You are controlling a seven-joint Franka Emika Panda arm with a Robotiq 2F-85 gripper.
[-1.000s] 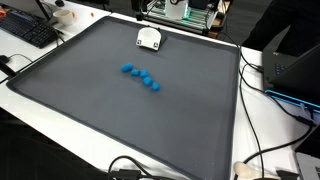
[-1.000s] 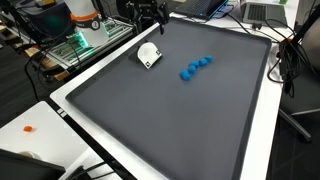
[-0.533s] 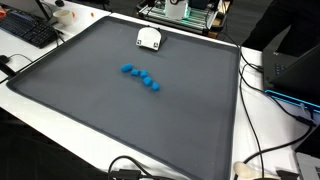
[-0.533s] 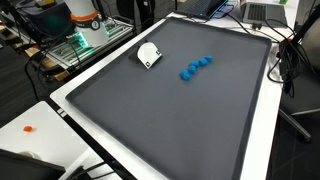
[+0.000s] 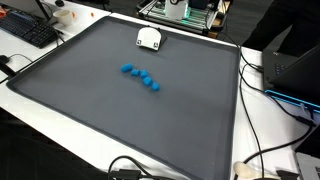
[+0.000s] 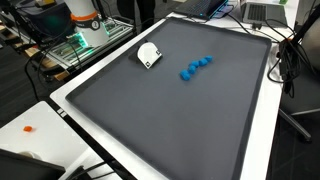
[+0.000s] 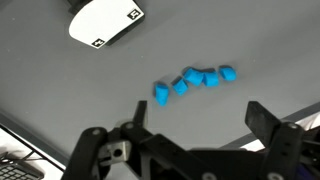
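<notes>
A curved row of several small blue blocks lies near the middle of a dark grey mat; it shows in both exterior views and in the wrist view. A white rounded object with black markers sits near the mat's far edge, also in the other exterior view and the wrist view. My gripper is open and empty, high above the mat, with the blue blocks beyond its fingertips. The gripper is out of both exterior views.
The mat covers a white table. A keyboard lies at one corner. Cables run along the table's side. Electronics on a rack and laptops stand beyond the edges. A small orange item lies on the white border.
The gripper, seen at the mat's far edge one second ago, has risen out of both exterior views. The blocks and white object have not moved.
</notes>
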